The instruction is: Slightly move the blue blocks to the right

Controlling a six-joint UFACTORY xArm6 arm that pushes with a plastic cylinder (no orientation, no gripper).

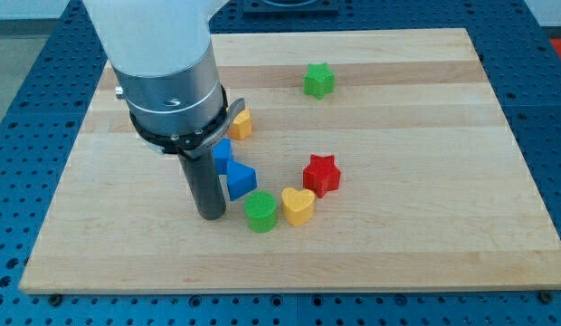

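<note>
Two blue blocks sit together near the board's middle-left. The upper blue block [223, 154] is partly hidden by my rod. The lower blue block [242, 180], triangular, lies just below and right of it. My tip [211, 215] rests on the board just left of and slightly below the blue triangle, very close to it; contact cannot be told.
A green cylinder [261, 212] and a yellow heart [298, 206] lie right of my tip. A red star [321, 174] sits right of the blue blocks. A yellow block [240, 122] is above them, a green star [318, 80] near the view's top. The wooden board [425, 181] lies on a blue perforated table.
</note>
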